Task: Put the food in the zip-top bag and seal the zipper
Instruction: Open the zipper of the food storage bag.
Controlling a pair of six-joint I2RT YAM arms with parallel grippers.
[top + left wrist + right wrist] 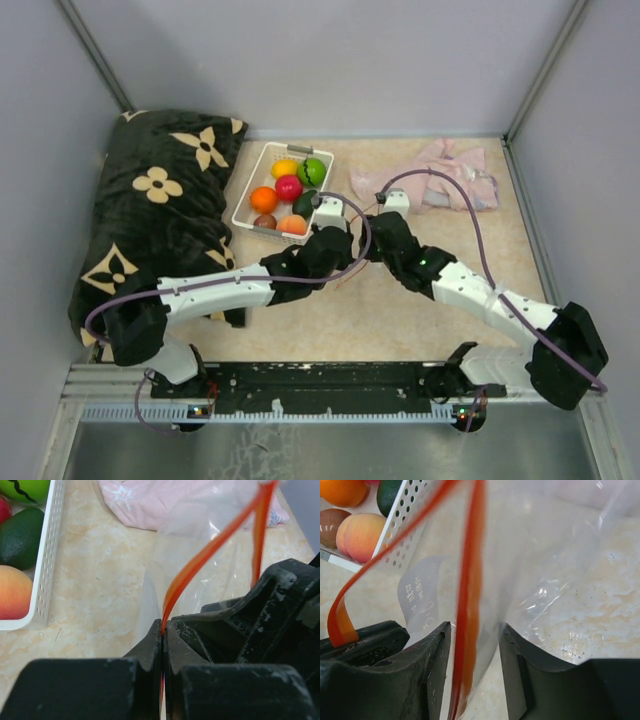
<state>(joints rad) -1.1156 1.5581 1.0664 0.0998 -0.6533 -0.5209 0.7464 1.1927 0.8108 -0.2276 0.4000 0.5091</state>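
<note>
The left tool [163, 630] is pinching 1 lip of the zipper [207, 550], holding the zip-top bag [555, 555] above the desk [100, 595] mid-scene. The right tool [475, 640] is standing part open around the other lip, not gripping. Both lips are running lengthwise toward a shared far corner. The film is looking light, limp, slippery; the stiffer strip is offering the surest hold.

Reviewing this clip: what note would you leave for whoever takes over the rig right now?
Left hand: shut on the zipper.
Right hand: open, zipper passing between its fingers, not pinched.
Zip-top bag: held up between the hands, mouth apart, no food seen inside.
Food: in the white basket.
Done: bag in hand.
Left: load the food, seal the zipper.
</note>
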